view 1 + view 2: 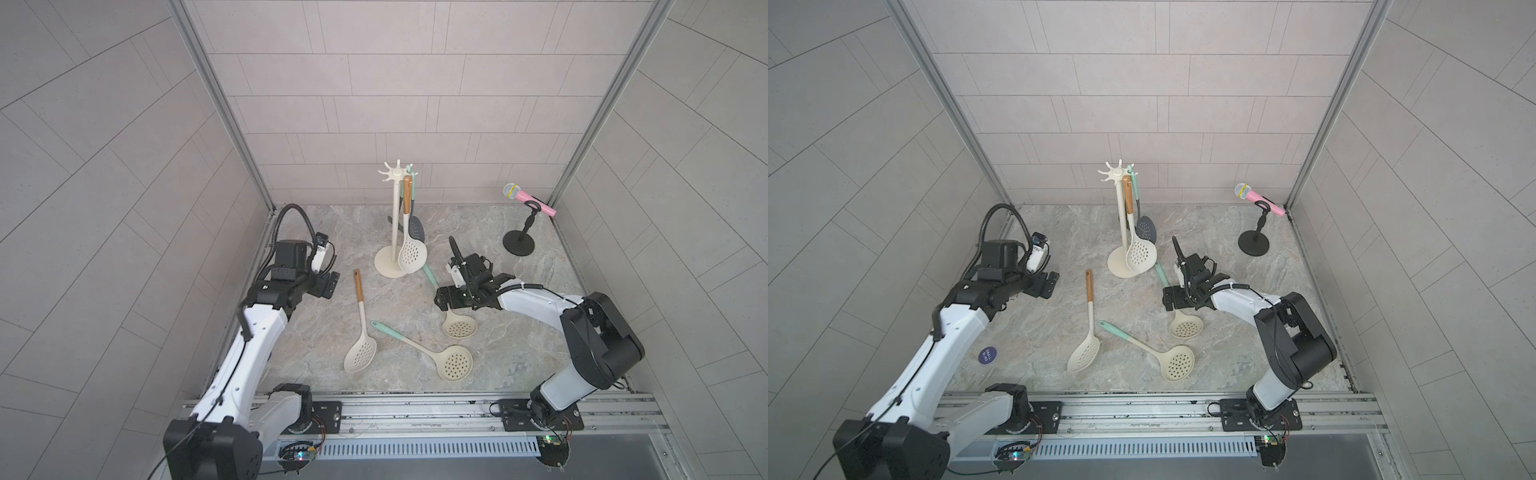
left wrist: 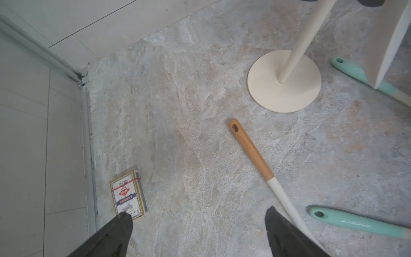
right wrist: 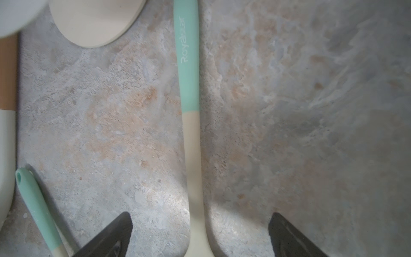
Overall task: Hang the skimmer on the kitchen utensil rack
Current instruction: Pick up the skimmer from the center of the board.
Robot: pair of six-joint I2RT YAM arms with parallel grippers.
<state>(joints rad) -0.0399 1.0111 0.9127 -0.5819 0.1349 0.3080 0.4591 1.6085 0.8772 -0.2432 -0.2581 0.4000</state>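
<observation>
Where skimmer (image 3: 190, 89) lies, right gripper (image 3: 201, 219) hovers (agape).

Both top views are taken from high above, angled down toward the back wall (image 1: 395, 83), with the kitchen utensil rack (image 1: 392, 224) near mid-frame. The left wrist view is pointed down at the tabletop (image 2: 178, 133) beside the rack's base (image 2: 266, 93), from close. The right wrist view is held closer, over a mint-handled skimmer (image 3: 189, 89) beside that base. Base and skimmer are shared by the wrist views.
</observation>
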